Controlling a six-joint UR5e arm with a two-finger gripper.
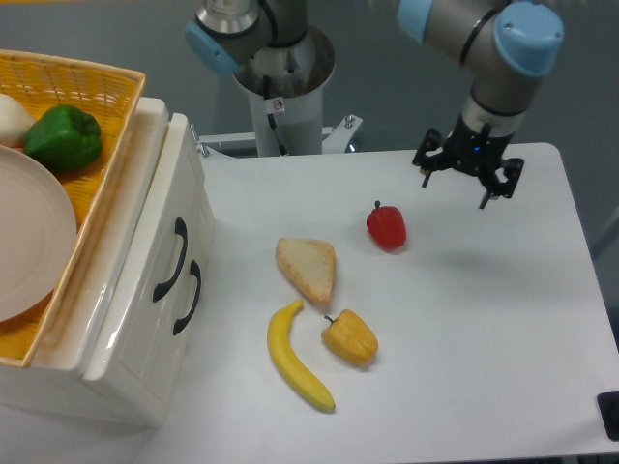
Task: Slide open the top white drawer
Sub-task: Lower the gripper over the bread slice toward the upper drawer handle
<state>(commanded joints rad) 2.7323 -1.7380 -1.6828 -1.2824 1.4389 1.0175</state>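
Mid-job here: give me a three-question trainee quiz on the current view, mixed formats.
1. True or false: the tool is gripping the handle of the top drawer.
2. Which item lies nearest the tool? A) banana B) red pepper C) yellow pepper
3. Fill in: the green pepper sits in the yellow ____.

Key: 1 false, the tool hangs open above the table, far right of the cabinet. 2 B. 3 basket.

My arm (455,24) runs off the top edge. Left of the cabinet (116,319), the basket (92,82), plate (29,242) and white ball (12,118) are cut by the left edge. The cabinet's base ends above the bottom edge.
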